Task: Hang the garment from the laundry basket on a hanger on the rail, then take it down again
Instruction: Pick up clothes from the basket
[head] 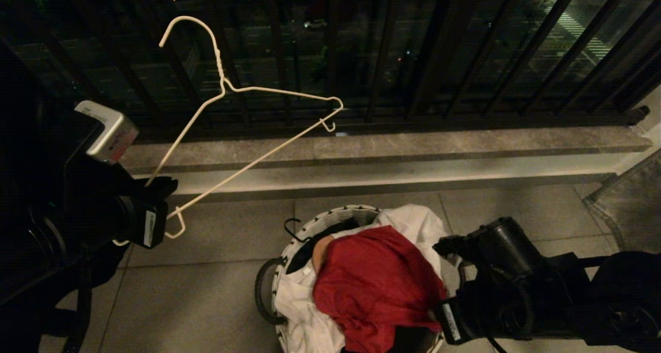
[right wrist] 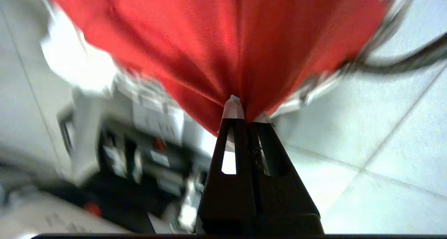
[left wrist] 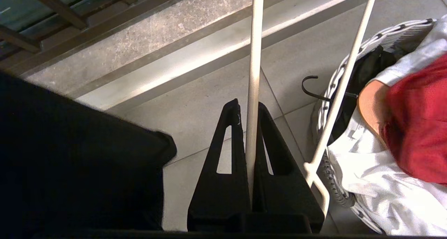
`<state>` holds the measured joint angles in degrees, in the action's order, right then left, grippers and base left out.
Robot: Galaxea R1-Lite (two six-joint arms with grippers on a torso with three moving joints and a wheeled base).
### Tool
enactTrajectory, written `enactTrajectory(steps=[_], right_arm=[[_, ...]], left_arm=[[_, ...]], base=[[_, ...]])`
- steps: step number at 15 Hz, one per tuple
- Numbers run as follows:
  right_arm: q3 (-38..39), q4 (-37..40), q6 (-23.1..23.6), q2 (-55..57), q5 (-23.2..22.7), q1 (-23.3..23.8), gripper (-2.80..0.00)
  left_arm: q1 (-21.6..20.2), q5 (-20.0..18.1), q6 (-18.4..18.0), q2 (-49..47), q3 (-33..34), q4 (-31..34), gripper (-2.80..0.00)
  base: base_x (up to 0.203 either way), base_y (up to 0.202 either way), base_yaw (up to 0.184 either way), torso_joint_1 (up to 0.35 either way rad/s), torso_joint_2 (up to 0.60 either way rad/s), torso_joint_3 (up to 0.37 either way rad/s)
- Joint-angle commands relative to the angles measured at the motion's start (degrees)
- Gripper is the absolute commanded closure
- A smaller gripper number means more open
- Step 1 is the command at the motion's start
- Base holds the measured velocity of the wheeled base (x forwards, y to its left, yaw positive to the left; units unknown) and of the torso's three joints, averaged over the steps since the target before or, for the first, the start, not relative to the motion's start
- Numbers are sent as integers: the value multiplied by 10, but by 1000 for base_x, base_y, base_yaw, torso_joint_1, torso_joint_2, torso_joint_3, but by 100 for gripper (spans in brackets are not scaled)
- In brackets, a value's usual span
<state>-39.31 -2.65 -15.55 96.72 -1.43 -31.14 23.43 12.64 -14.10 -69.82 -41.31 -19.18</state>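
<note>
Pinched in my right pincer is only a small fold of the garment, low centre in the head view, so I fear it slipping or dragging the white shirt from the laundry basket. At left, my left pincer grips one thin hanger wire, which could twist.

The floor is laid with large pale grey tiles with thin joints. At its far edge it rises in a low step to a stone ledge under dark railings. The basket stands directly on the tiles in the near middle, round, with a black-and-white rim and a black loop handle standing out at its near-left side. It is heaped full: a white shirt and a red garment spill over the rim, though none of the cloth can be seen touching the floor. At the right edge a grey mesh panel meets the tiles.
</note>
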Motion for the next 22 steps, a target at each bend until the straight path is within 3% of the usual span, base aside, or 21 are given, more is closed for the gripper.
enactTrajectory(steps=[1, 3, 10, 13, 16, 22], right_arm=[[13, 17, 11, 0, 2, -15, 0], [22, 33, 51, 17, 4, -18, 0], [38, 31, 92, 28, 50, -14, 0], [39, -24, 65, -47, 21, -15, 0], [23, -69, 6, -107, -60, -17, 0], [-55, -57, -11, -179, -67, -18, 0]], left_arm=[[0, 1, 0, -2, 0, -1, 0], [0, 4, 0, -3, -1, -1, 0], [0, 5, -8, -1, -4, -2, 0], [0, 25, -8, 0, -10, -2, 0], [0, 48, -8, 12, -6, -2, 0], [0, 53, -9, 27, 7, -1, 0]], base=[[0, 0, 0, 0, 0, 0], [0, 0, 0, 0, 0, 0], [0, 0, 0, 0, 0, 0], [0, 0, 0, 0, 0, 0], [0, 0, 0, 0, 0, 0], [0, 0, 0, 0, 0, 0]])
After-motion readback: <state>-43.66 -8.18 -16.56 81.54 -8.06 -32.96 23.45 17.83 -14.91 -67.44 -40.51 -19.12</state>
